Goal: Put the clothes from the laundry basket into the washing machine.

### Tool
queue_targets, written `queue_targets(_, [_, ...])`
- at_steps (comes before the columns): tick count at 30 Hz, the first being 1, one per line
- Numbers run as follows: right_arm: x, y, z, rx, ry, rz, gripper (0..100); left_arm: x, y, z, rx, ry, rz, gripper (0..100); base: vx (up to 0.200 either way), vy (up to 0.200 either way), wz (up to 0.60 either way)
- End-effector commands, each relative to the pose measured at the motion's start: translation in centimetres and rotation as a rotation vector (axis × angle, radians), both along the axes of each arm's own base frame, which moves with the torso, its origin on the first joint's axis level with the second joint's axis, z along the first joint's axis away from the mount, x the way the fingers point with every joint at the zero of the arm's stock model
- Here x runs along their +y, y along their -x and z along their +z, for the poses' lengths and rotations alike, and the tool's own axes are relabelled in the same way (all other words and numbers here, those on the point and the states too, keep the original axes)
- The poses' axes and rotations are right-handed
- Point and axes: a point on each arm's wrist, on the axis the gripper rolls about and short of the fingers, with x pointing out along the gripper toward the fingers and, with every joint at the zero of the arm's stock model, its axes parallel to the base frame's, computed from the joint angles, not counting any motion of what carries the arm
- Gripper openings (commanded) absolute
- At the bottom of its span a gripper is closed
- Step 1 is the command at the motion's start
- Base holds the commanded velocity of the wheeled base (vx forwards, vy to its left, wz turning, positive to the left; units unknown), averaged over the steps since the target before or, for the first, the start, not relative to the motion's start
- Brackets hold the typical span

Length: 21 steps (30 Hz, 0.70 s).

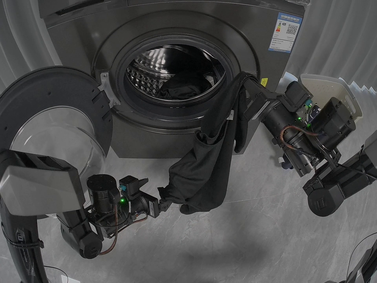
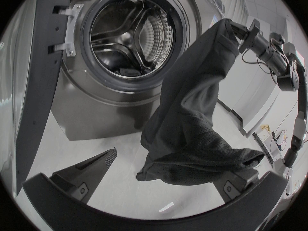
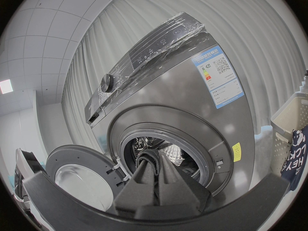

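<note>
A long black garment (image 1: pixel 208 154) hangs in front of the washing machine (image 1: pixel 251 40), just right of and below its open drum (image 1: pixel 157 65). My right gripper (image 1: pixel 248 80) is shut on the garment's top end at the drum's right rim; in the right wrist view the cloth (image 3: pixel 148 154) sits pinched between the fingers (image 3: pixel 138 183). My left gripper (image 2: pixel 179 164) is in the air well above the floor with its fingers wide open, and the garment's bottom end (image 2: pixel 199 164) drapes over one of them. Dark clothes (image 1: pixel 182 85) lie inside the drum.
The round door (image 1: pixel 51 111) is swung open to the left, close above my left arm. A white laundry basket (image 1: pixel 333 89) stands right of the machine behind my right arm, with a dark blue printed cloth (image 3: pixel 296 154) hanging over its rim. Grey floor lies in front.
</note>
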Motion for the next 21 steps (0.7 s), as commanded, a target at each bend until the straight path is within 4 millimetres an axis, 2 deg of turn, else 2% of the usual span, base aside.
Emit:
queue_targets(1, [0.0,-0.2,0.1,-0.004,-0.003,-0.003,0,0.1,0.8,-1.5,0.055,-0.037,-0.011,100,0.000,0.000,0.00])
queue_targets(7, [0.0,-0.3,0.2,-0.009,-0.006,-0.006,0,0.7,2.4,-2.2,0.096,-0.102,-0.037,100,0.000,0.000,0.00])
queue_targets(12, [0.0,-0.3,0.2,-0.008,-0.005,-0.005,0,0.9,2.9,-2.6,0.122,-0.119,-0.040,100,0.000,0.000,0.00])
queue_targets(17, [0.1,-0.2,0.3,-0.012,-0.008,0.000,0,0.7,3.4,-2.6,0.126,-0.122,-0.112,100,0.000,0.000,0.00])
queue_targets(21, [0.0,-0.3,0.9,-0.032,-0.022,-0.006,0,0.6,4.9,-3.3,0.175,-0.145,-0.172,100,0.000,0.000,0.00])
